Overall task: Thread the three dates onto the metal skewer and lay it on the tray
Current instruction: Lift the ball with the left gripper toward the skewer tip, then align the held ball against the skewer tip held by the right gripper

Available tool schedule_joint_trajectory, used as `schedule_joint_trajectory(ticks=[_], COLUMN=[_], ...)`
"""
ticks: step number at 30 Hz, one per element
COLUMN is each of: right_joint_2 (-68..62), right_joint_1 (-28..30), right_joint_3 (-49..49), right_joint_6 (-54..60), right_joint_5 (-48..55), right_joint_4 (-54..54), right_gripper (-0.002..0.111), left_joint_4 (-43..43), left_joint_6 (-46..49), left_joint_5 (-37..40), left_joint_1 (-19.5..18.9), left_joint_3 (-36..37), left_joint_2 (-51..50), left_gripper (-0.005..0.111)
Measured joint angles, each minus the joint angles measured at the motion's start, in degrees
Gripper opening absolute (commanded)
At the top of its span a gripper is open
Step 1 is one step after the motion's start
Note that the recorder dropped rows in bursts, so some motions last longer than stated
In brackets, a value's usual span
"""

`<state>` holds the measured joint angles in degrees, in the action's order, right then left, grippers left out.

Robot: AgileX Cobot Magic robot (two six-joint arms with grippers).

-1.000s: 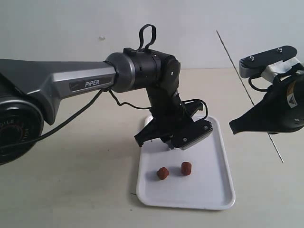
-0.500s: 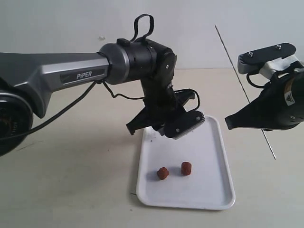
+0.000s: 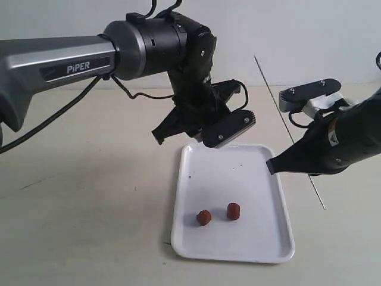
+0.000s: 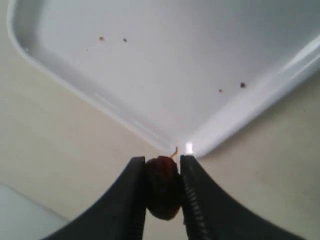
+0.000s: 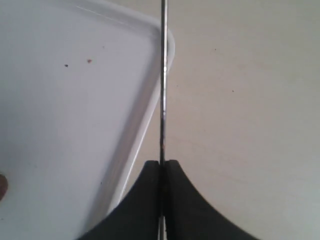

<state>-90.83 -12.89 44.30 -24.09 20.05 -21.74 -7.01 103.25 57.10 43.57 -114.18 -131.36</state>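
Left end effector (image 4: 162, 166) is clamped on a dark reddish-brown wrinkled date (image 4: 162, 192), pinched between both black fingers. Just beyond the date lies a rounded corner of the flat white rectangular tray (image 4: 175, 75), which shows a few dark specks on its floor. The pale beige worktop (image 4: 50, 150) lies all around that corner.

From the right wrist, the right end effector (image 5: 161, 165) is closed on the thin straight grey metal skewer (image 5: 163, 75). The skewer runs out from the fingertips and crosses above another rounded corner of the tray.

From outside, two small reddish-brown dates (image 3: 204, 217) (image 3: 233, 211) lie side by side but apart near the tray's middle. The left arm hangs above the tray's far left corner. The right arm hangs over the tray's right rim, holding the skewer at a slant beside that rim.
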Motion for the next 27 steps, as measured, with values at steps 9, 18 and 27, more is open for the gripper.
schedule_joint_trajectory(ticks=[9,18,27], right_joint_2=[-2.95,-2.95,-2.95], right_joint_1=[3.04,1.9,-1.62], right_joint_3=[-0.14,-0.5,-0.5], right_joint_6=[36.35,48.87,54.47], right_joint_5=[6.78,18.86,18.96], right_joint_4=[31.51,42.02,45.61], right_gripper=[0.0,0.0,0.0], left_joint_4=[-8.36,-8.97,-9.44], left_joint_6=[-3.85,-4.08,-4.08], left_joint_5=[0.23,0.96,0.96], left_joint_1=[0.0,-0.36,-0.46], left_joint_3=[0.0,0.0,0.0], left_joint_2=[0.8,0.8,0.8], left_gripper=[0.024,0.024,0.024])
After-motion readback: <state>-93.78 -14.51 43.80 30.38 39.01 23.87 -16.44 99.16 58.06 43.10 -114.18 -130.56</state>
